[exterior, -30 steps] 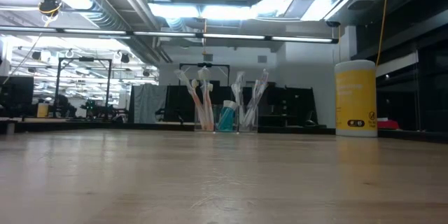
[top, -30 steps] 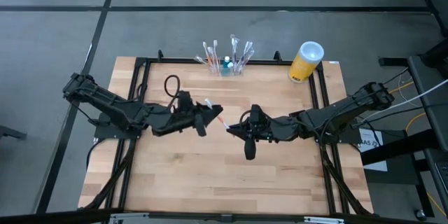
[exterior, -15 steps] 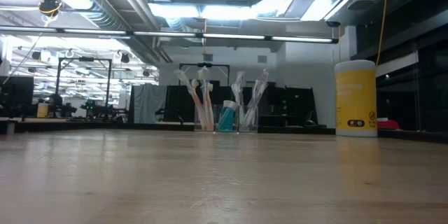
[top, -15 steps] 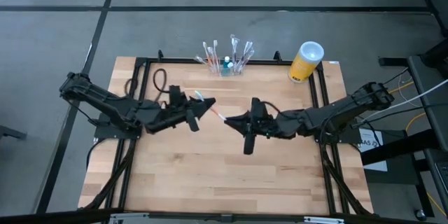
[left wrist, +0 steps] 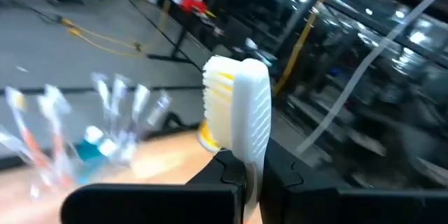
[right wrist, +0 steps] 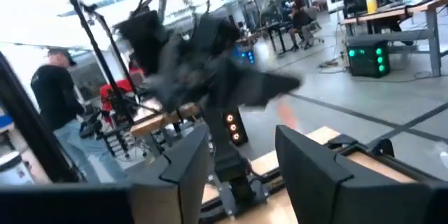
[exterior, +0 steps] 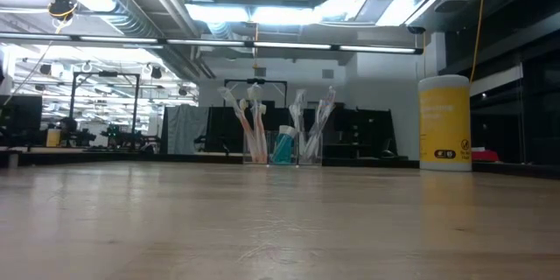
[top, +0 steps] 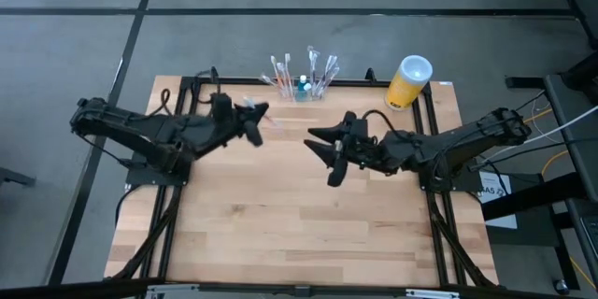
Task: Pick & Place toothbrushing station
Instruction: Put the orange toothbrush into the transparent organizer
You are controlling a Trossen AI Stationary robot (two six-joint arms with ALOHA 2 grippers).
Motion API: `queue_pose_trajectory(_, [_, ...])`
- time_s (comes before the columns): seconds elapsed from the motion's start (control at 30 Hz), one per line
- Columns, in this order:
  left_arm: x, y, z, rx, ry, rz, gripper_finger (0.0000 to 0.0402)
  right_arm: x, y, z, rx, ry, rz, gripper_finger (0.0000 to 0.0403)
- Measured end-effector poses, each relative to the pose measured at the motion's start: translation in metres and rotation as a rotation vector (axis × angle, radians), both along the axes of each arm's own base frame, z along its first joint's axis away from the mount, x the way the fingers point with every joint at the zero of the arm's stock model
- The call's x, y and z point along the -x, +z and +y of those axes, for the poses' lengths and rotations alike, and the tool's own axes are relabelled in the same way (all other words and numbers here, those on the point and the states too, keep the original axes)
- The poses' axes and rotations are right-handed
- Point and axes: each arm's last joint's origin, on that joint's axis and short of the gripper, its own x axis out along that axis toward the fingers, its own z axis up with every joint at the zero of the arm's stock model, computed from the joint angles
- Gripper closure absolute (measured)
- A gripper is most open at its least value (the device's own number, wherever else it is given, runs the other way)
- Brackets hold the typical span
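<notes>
Toothbrush [left wrist: 241,108]: white w/ yellow bristles, head-up, pinched btwn the left gripper's [top: 254,112] jaws, which sit nearly closed on the handle.
Left gripper: up off the table [top: 280,234], at abt 8 o'clock from the toothbrushing station [top: 301,88], near but apart.
Station: back edge of table, 12 o'clock; clear holder already stocked w/ brushes and a small teal tube; low view shows it upright [exterior: 282,140].
Right gripper [top: 322,142]: mid-table, at abt 5 o'clock from station, jaws parted, nothing in them, still moving.
Yellow cylinder [top: 408,80]: at 3 o'clock of station, well apart, no obstacle.
Step, my read: carry brush to holder.
Do it well: come in fm above, line handle over a free gap, keep clear of the leaning brushes, lower before letting go.
Risk: clipping holder rim could tip it; looks light.
</notes>
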Motion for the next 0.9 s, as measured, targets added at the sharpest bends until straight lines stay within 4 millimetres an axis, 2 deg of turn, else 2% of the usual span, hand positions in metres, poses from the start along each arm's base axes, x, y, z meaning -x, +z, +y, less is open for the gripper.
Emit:
queue_pose_trajectory(0.2, [-0.012,-0.006,0.047,-0.06,0.113,0.093,0.0396,0.003,-0.007,-0.002,0.019,-0.043,0.099,0.0246])
queue_pose_trajectory(0.33, [-0.023,-0.013,0.085,-0.098,0.148,0.153,0.0396,0.006,-0.017,-0.001,-0.037,-0.067,0.183,0.026])
queue_pose_trajectory(0.47, [-0.033,-0.025,0.127,-0.116,0.16,0.217,0.0396,0.016,-0.014,0.003,-0.072,-0.092,0.194,0.0271])
queue_pose_trajectory(0.73, [-0.052,-0.069,0.219,-0.1,0.145,0.249,0.0396,0.044,-0.008,0.012,-0.102,-0.084,0.249,0.0278])
queue_pose_trajectory(0.83, [-0.054,-0.089,0.247,-0.074,0.15,0.266,0.0396,0.054,-0.008,0.017,-0.125,-0.085,0.266,0.0278])
queue_pose_trajectory(0.9, [-0.054,-0.101,0.259,-0.055,0.165,0.291,0.0396,0.062,-0.008,0.023,-0.142,-0.089,0.274,0.0278])
